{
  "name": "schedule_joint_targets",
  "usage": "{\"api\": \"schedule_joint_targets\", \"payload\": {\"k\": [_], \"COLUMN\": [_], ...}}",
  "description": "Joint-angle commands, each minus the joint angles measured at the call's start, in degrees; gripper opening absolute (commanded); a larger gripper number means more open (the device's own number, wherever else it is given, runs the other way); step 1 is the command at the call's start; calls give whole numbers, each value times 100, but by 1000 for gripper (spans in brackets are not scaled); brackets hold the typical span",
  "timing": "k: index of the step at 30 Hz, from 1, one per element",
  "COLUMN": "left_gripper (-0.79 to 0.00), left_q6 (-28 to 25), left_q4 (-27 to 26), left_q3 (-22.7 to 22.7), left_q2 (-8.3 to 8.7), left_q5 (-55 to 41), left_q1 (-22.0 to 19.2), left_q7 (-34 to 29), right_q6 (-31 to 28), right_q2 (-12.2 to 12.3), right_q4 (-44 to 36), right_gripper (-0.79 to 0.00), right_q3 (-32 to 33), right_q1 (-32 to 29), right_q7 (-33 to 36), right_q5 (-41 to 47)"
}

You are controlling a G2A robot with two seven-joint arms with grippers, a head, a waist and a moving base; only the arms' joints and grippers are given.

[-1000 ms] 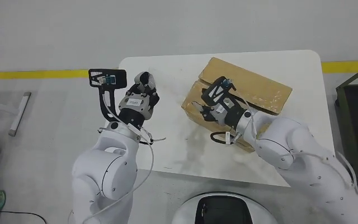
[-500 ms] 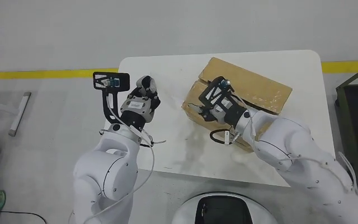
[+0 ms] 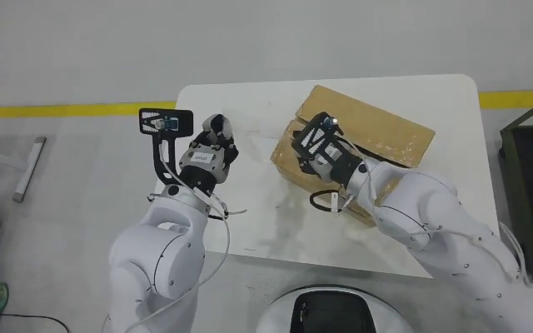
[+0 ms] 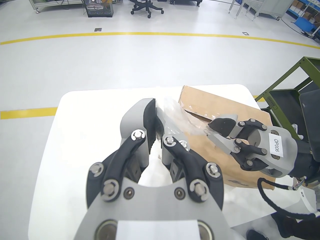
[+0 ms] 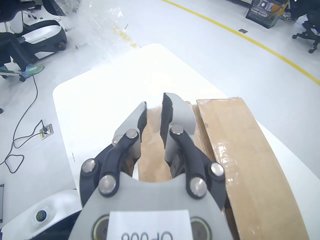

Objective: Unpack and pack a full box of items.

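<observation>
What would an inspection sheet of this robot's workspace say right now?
Surface: white table, bare apart from the job's things.
Job's things: cardboard box on the table's right part; clear plastic film stretched in the air beside it.
Clutter: nothing seen.
Grippers: left gripper shut on the film; right gripper at the box's left end, where the film reaches it.
Cables: black cable looped at the right wrist.
Surroundings: yellow floor line, green cart, office chair.

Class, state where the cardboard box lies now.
Top view: the cardboard box lies on the right half of the white table, toward the far edge; the right gripper is at its end nearest the table's middle.
</observation>
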Motion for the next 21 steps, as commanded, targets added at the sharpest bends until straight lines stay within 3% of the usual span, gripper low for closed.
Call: {"api": "schedule_joint_targets", "payload": {"k": [1, 4, 5, 6, 7, 16, 21], "left_gripper": [-785, -785, -643, -166, 0, 0, 0], "left_q6": [-13, -20, -43, -61, -78, -157, -198], "left_q4": [6, 26, 38, 55, 69, 327, 456], "left_q3": [1, 10, 15, 17, 20, -54, -133], "left_q2": [2, 4, 6, 8, 10, 45, 61], "left_q5": [1, -10, -14, -7, 4, 493, 660], "left_q1": [-7, -17, -23, -27, -30, -14, 9], "left_q7": [-2, 3, -1, -9, -17, -41, 11], "right_q6": [-10, -56, -42, -61, -123, 44, 510], "right_q2": [-4, -9, -13, -16, -13, 6, 16], "right_q4": [3, -13, -22, -42, -57, -110, -55], "right_gripper": [-785, -785, -785, -785, -785, -785, -785], "right_q3": [25, 79, 109, 139, 173, 595, 849], "right_q1": [-13, -11, -15, -9, 18, 463, 575], "right_q7": [12, 66, 96, 173, 303, 2308, 2809], "right_q5": [21, 88, 185, 326, 420, 2133, 2948]}}
